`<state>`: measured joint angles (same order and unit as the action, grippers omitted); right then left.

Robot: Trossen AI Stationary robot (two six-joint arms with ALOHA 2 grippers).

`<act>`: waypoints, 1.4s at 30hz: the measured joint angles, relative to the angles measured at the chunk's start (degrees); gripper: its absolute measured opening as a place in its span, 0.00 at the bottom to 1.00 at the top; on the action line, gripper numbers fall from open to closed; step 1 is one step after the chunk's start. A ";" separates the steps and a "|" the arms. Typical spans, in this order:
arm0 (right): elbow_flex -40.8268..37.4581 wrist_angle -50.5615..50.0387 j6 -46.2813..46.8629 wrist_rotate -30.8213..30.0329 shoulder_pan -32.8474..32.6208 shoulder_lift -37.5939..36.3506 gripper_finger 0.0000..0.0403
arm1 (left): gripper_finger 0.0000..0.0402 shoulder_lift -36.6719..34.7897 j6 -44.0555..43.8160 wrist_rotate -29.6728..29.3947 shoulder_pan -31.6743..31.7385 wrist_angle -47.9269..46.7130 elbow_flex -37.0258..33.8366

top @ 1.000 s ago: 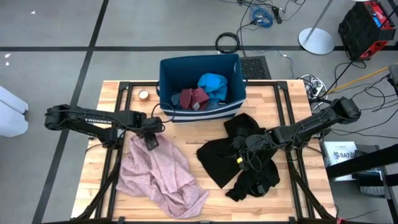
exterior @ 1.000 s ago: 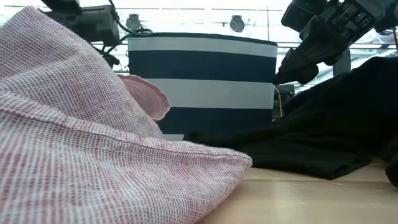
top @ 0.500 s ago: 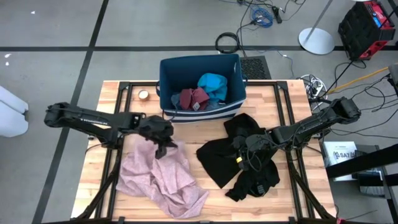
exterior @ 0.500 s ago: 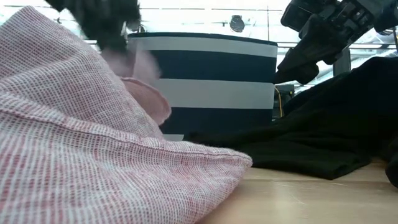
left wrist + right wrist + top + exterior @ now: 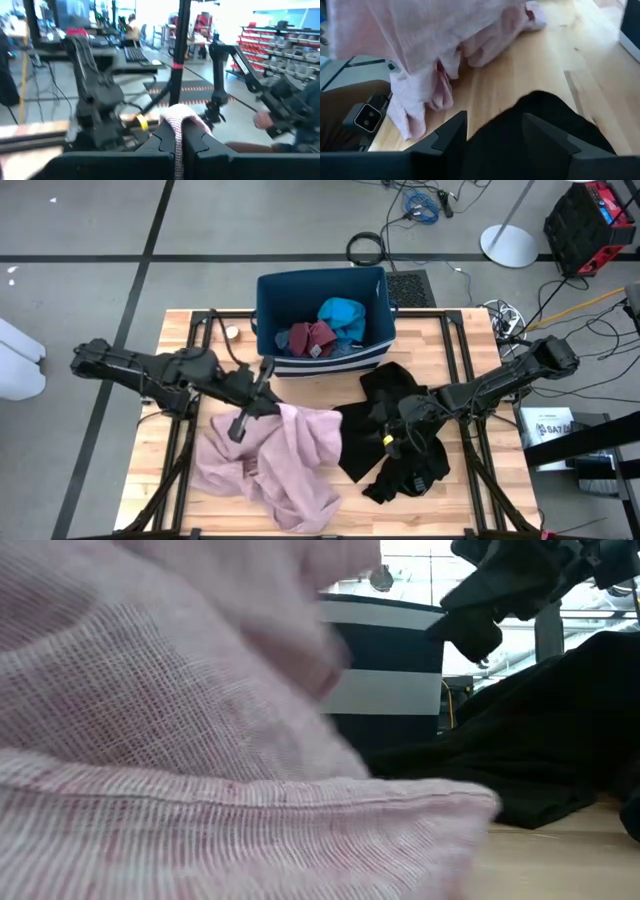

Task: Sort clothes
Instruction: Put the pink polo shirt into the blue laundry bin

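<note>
The large pale pink garment (image 5: 285, 465) lies on the table's left half. Its far part is raised in my left gripper (image 5: 266, 402), which is shut on it. The garment's right edge hangs in the air, clear of the black garment (image 5: 400, 405). My right gripper (image 5: 397, 433) is over the middle of that black garment, part open, with nothing between its fingers. At the far edge, the dark blue bin (image 5: 268, 310) holds teal (image 5: 342, 313) and maroon (image 5: 310, 338) pieces. Pink cloth (image 5: 180, 740) fills most of the low view. My left gripper pinches a narrow fold of the pink garment (image 5: 176, 117) between its two fingers. The fingers point about level toward the table's right side, and the cloth arches over their tips. The rest of the garment trails down onto the table. My right gripper is above the black garment (image 5: 540, 115), with an empty gap between its two fingers. The fingers come from the table's right side. The black garment lies on the table.
A small round object (image 5: 232, 332) sits on the table left of the bin. The bin's striped wall (image 5: 390, 670) stands behind the clothes. There is bare wood along the near right and far right of the table (image 5: 470, 330).
My left gripper has risen, tipped up to point level, and gone toward the table's right edge with the pink garment's far part. That part has been drawn up and over to the right. The near part has stayed on the table.
</note>
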<state>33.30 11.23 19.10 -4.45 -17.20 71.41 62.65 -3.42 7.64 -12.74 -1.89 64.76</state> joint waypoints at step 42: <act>22.57 25.39 -19.54 -2.97 3.49 36.14 0.50 | 0.00 0.00 0.92 -0.70 -2.42 -3.34 1.71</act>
<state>55.87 36.61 -0.44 -7.42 -13.70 107.55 62.65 -2.50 6.95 -15.16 -5.23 66.46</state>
